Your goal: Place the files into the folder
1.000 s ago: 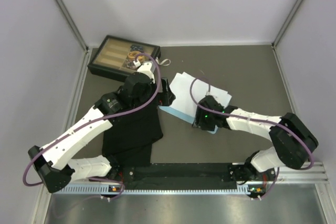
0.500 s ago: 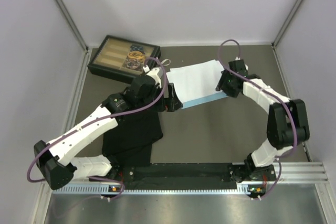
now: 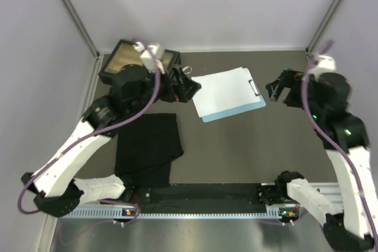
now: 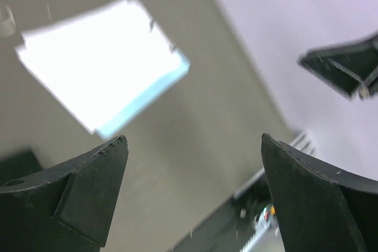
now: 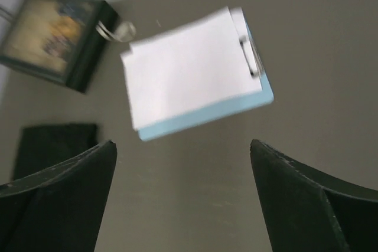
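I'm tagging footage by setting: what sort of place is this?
Probably a lab test cell for robots: plain white walls enclose a grey tabletop; left arm and right arm are bolted to a metal rail.

Seen from above, the folder lies on the table a little toward 12 o'clock of centre. The files are stacked on it and its clip is on the short edge at 3 o'clock. The files seem tucked under that clip, though my wrist views are too blurred to be sure. My left gripper hangs just beside the folder's 9 o'clock edge, and my right gripper near its 3 o'clock side, apart from it. The compartment box sits at 10 o'clock, partly under my left arm. The cloth lies at 8 o'clock, nearer my bases.
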### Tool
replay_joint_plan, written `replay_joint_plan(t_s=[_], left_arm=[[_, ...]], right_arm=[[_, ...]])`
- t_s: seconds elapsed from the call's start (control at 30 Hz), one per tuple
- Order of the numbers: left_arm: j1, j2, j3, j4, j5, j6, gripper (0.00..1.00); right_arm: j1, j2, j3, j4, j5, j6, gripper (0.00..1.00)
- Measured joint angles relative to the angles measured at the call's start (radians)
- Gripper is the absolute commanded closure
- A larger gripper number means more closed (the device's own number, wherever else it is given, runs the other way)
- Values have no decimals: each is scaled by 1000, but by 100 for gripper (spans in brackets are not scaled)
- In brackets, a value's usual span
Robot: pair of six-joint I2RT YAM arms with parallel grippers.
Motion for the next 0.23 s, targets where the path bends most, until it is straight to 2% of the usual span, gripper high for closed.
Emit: replay_joint_plan(t_s=[0.13,0.23], left_arm=[[0,-151,49,73,-63,54,1],[0,-298,50,137,-115,89,1]], right_arm=[[0,-136,174,-3,0,-22,1],[0,-230,235,18,6,-22,1]])
